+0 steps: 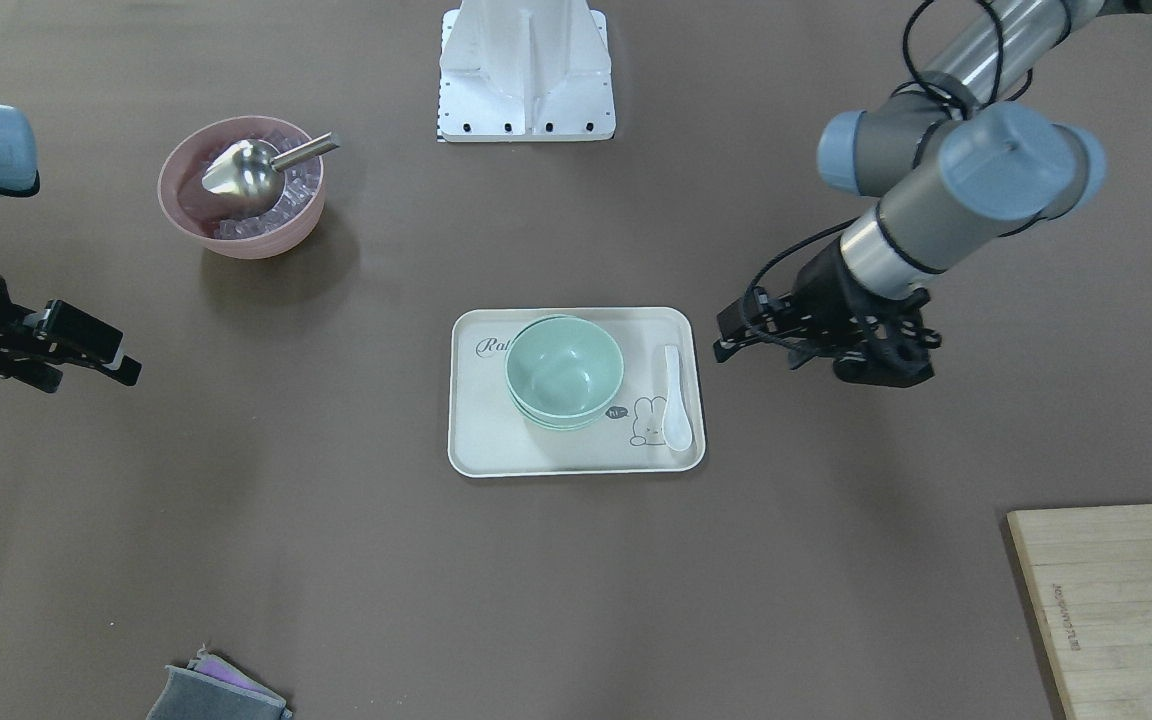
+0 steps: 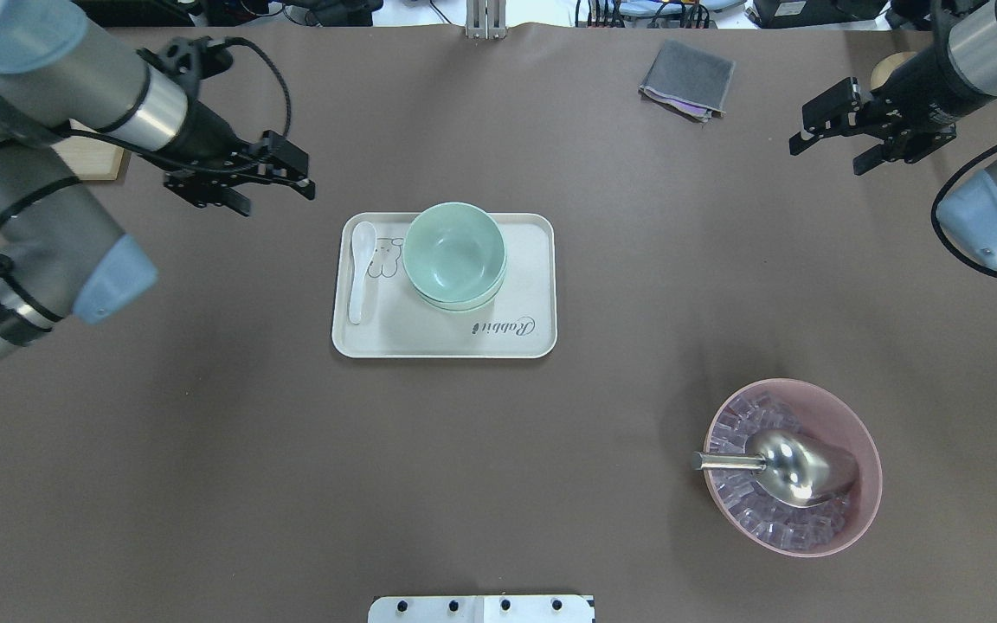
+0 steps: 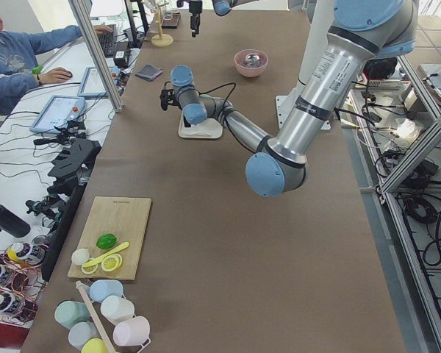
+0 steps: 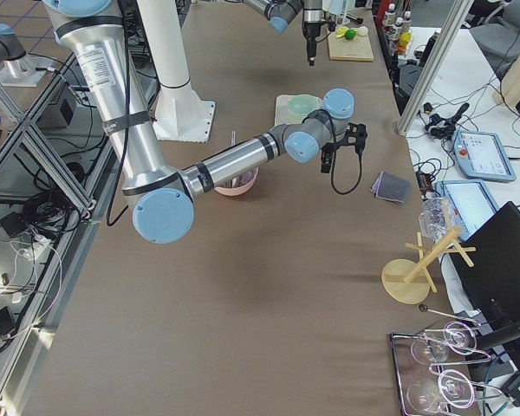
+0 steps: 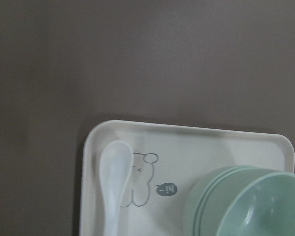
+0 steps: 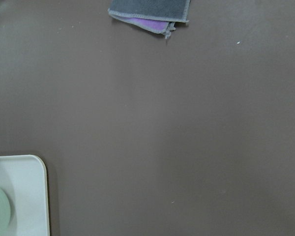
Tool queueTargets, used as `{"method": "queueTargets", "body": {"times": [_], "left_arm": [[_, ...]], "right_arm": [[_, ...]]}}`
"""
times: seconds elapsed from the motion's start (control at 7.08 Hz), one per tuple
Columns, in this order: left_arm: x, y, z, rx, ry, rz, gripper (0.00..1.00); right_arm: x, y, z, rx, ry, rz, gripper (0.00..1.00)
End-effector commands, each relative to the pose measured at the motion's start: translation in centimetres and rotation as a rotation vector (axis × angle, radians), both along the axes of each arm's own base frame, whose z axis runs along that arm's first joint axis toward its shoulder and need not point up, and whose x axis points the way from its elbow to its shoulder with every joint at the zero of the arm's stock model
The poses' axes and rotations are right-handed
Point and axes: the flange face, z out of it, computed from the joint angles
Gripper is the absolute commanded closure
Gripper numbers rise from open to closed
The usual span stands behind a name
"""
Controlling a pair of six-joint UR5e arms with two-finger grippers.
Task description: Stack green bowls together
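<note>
The pale green bowls (image 1: 564, 368) sit nested in one stack on a cream tray (image 1: 576, 455), with several rims showing. The stack also shows in the overhead view (image 2: 455, 255), the left wrist view (image 5: 246, 204) and the right side view (image 4: 303, 104). My left gripper (image 2: 278, 201) is open and empty. It hovers just beyond the tray's spoon-side corner, apart from the bowls, and also shows in the front view (image 1: 721, 340). My right gripper (image 2: 827, 157) is open and empty, far from the tray near the table's edge, and shows in the front view (image 1: 126, 362).
A white spoon (image 2: 360, 268) lies on the tray beside the stack. A pink bowl (image 2: 862, 441) of ice cubes holds a metal scoop (image 2: 797, 467). A folded grey cloth (image 2: 687, 78) and a wooden cutting board (image 1: 1116, 600) lie near the table's edges. The robot base (image 1: 526, 80) stands mid-edge.
</note>
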Motion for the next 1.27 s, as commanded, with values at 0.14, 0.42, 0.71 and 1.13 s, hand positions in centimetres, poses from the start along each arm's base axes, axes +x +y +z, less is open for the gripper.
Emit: {"method": "queueTargets", "body": {"times": [0.14, 0.42, 0.71, 1.13], "left_arm": [[-13.9, 4.9, 11.1, 0.127, -0.144, 0.009, 0.01], [-22.9, 8.1, 21.2, 0.266, -0.285, 0.077, 0.01], [-28.3, 8.7, 26.8, 0.247, -0.366, 0.097, 0.01], [-32.2, 9.3, 29.8, 0.194, -0.518, 0.168, 0.01]], "right_arm": [[9.1, -2.0, 10.0, 0.105, 0.131, -0.047, 0.00], [14.9, -2.6, 15.3, 0.176, 0.279, -0.160, 0.00], [18.6, -1.7, 20.7, 0.226, 0.345, -0.235, 0.00], [20.4, -1.8, 22.9, 0.241, 0.339, -0.265, 0.00]]}}
